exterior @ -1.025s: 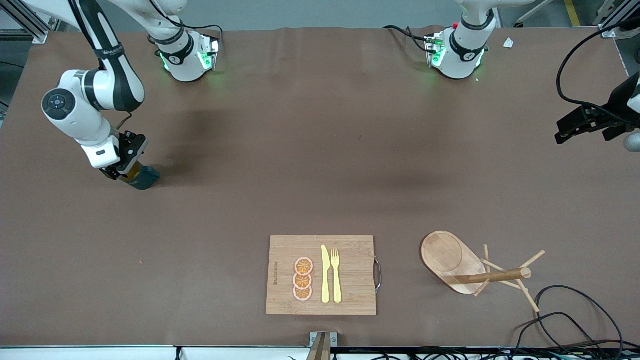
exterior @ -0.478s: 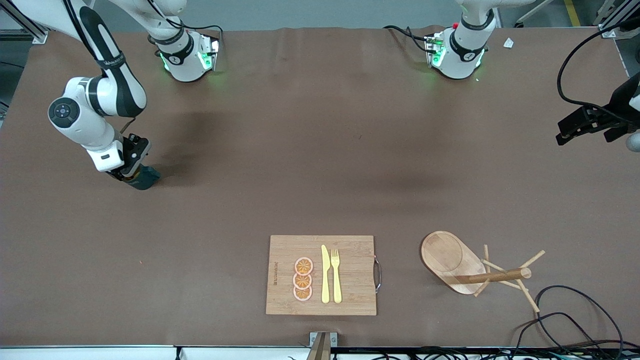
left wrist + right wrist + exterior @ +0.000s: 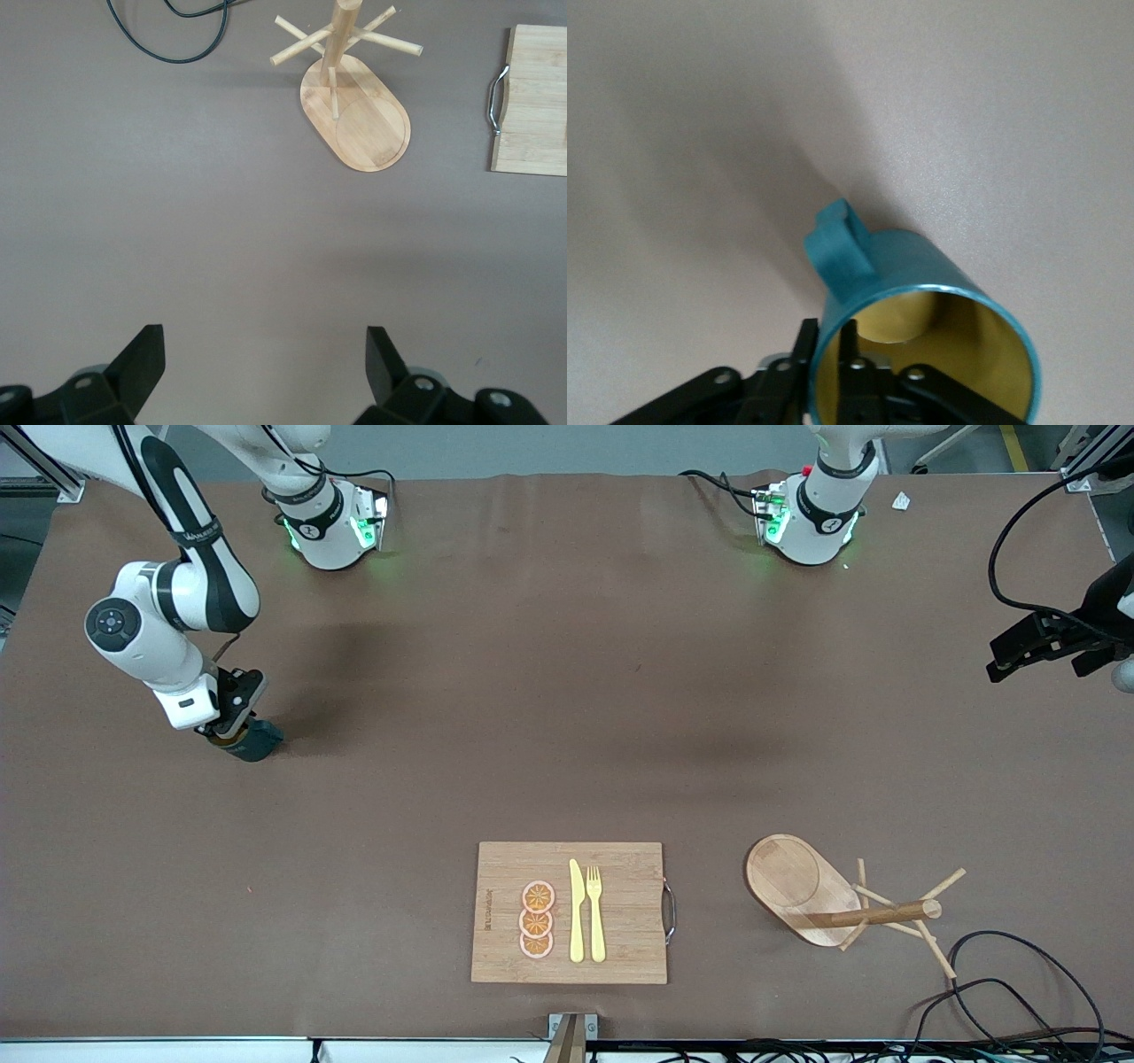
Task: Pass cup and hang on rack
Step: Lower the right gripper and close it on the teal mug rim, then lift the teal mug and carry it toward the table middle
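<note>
The teal cup (image 3: 255, 740) is at the table's right-arm end, low at the table, its yellowish mouth turned toward my right gripper (image 3: 227, 733). In the right wrist view the right gripper (image 3: 828, 329) is closing on the cup's (image 3: 921, 274) rim, one finger inside and one outside, beside the handle. The wooden rack (image 3: 828, 899) stands on its oval base near the front camera, toward the left arm's end, and it shows in the left wrist view (image 3: 354, 115). My left gripper (image 3: 997, 666) waits open and empty in the air at the table's left-arm end, fingers wide apart (image 3: 264, 354).
A bamboo cutting board (image 3: 620, 921) with a yellow knife, a fork and three orange slices lies near the front camera, between the arms' ends; its handle end shows in the left wrist view (image 3: 532, 97). Black cables (image 3: 1001, 983) loop beside the rack.
The right arm's wrist has come down a little while its gripper stays at the cup. The cup, the rack and the left arm have hardly moved.
</note>
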Tool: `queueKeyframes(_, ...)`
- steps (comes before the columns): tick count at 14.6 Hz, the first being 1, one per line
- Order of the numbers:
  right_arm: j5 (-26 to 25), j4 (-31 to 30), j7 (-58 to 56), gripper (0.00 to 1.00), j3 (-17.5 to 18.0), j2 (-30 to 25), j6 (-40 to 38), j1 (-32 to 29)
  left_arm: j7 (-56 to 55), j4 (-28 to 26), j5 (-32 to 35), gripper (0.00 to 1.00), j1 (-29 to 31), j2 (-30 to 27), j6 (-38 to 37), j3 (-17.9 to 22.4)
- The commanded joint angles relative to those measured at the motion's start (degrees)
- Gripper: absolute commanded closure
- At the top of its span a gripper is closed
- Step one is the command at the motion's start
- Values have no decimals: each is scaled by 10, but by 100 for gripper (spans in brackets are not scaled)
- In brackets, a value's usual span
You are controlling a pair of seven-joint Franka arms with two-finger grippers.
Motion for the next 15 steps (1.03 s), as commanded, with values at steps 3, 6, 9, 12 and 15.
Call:
queueKeyframes(3, -13, 1, -3, 100, 6, -3, 0, -11, 8, 16, -11, 0, 1, 6, 1, 1)
queueKeyframes(6, -10, 16, 16, 100, 7, -10, -28, -8, 7, 17, -10, 0, 1, 8, 1, 2)
queueKeyframes(9, -5, 34, 120, 100, 13, -51, -111, 26, 8, 17, -9, 0, 1, 7, 1, 2)
queueKeyframes(12, 51, 50, 240, 100, 13, -83, -181, 96, 8, 17, -9, 0, 1, 8, 1, 2)
queueKeyframes(15, 148, 66, 337, 100, 12, -102, -217, 170, 8, 17, -8, 0, 1, 7, 0, 2)
